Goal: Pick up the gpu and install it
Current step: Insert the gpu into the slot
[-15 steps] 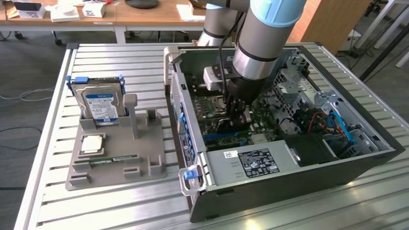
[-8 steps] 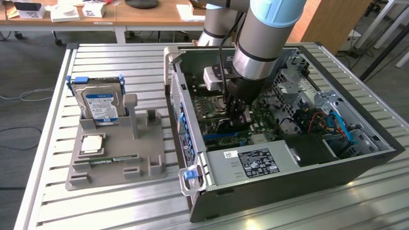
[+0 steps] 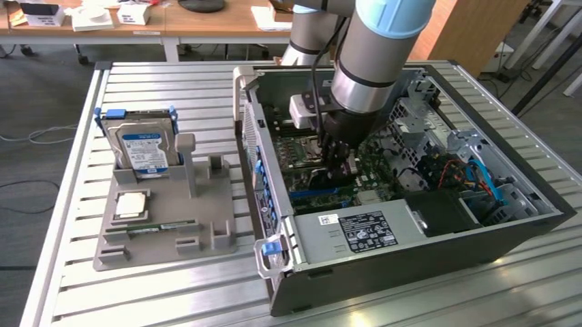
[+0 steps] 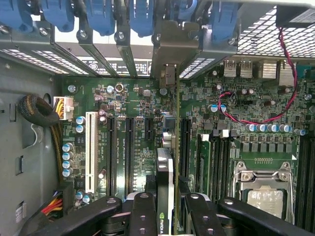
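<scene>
Install step, seemingly: the gripper (image 4: 170,212) is clamped on the gpu (image 4: 165,172), edge-on over the motherboard (image 4: 246,113) expansion slots (image 4: 129,147) near the computer case (image 3: 437,262) rear edge; seating demands squareness.

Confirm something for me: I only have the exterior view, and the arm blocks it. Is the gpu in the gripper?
Observer: Yes. In the wrist view the gpu stands edge-on between the fingers of the gripper.
Operator: Where is its bracket?
Observer: The pale bracket is up against the case's rear slot openings, next to the blue latches.
Operator: What lies beside the card?
Observer: Two long black slots, bare, between it and a white slot.
</scene>
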### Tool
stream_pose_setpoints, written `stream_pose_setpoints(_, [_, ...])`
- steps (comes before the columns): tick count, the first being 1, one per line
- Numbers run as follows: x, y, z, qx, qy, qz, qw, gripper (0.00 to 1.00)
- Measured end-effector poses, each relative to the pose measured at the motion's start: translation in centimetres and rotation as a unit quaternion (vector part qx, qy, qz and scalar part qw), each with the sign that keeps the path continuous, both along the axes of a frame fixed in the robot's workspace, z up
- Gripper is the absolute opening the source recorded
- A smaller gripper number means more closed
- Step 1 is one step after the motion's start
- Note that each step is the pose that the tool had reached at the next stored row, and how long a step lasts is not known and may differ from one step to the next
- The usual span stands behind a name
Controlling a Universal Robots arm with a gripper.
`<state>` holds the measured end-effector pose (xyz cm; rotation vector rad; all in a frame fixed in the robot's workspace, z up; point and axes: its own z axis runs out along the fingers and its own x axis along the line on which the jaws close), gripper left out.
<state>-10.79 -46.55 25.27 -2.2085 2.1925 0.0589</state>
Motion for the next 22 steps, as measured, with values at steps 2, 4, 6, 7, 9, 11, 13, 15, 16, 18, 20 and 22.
stream_pose_setpoints(2, [0.0, -0.01, 0.28, -0.0002, -0.0003, 0.0, 1.0, 0.27])
stream_pose_setpoints(4, [-0.01, 0.0, 0.35, -0.0001, -0.0004, 0.0, 1.0, 0.27])
stream_pose_setpoints(6, [-0.02, -0.03, 0.36, -0.0002, -0.0004, 0.0, 1.0, 0.27])
stream_pose_setpoints(7, [-0.02, -0.06, 0.36, -0.0002, -0.0004, 0.0, 1.0, 0.27])
stream_pose_setpoints(9, [-0.01, -0.12, 0.36, -0.0002, -0.0004, 0.0, 1.0, 0.27])
stream_pose_setpoints(11, [-0.01, -0.12, 0.36, -0.0002, -0.0004, 0.0, 1.0, 0.27])
stream_pose_setpoints(13, [-0.01, -0.13, 0.34, -0.0002, -0.0004, 0.0, 1.0, 0.27])
stream_pose_setpoints(15, [-0.01, -0.13, 0.29, -0.0002, -0.0004, 0.0, 1.0, 0.27])
stream_pose_setpoints(16, [-0.01, -0.13, 0.28, -0.0003, -0.0003, 0.0, 1.0, 0.27])
stream_pose_setpoints(18, [-0.01, -0.13, 0.22, -0.0001, -0.0004, 0.0, 1.0, 0.27])
stream_pose_setpoints(20, [-0.01, -0.13, 0.17, -0.0002, -0.0004, 0.0, 1.0, 0.27])
stream_pose_setpoints(22, [-0.01, -0.13, 0.1, -0.0002, -0.0004, -0.001, 1.0, 0.27])
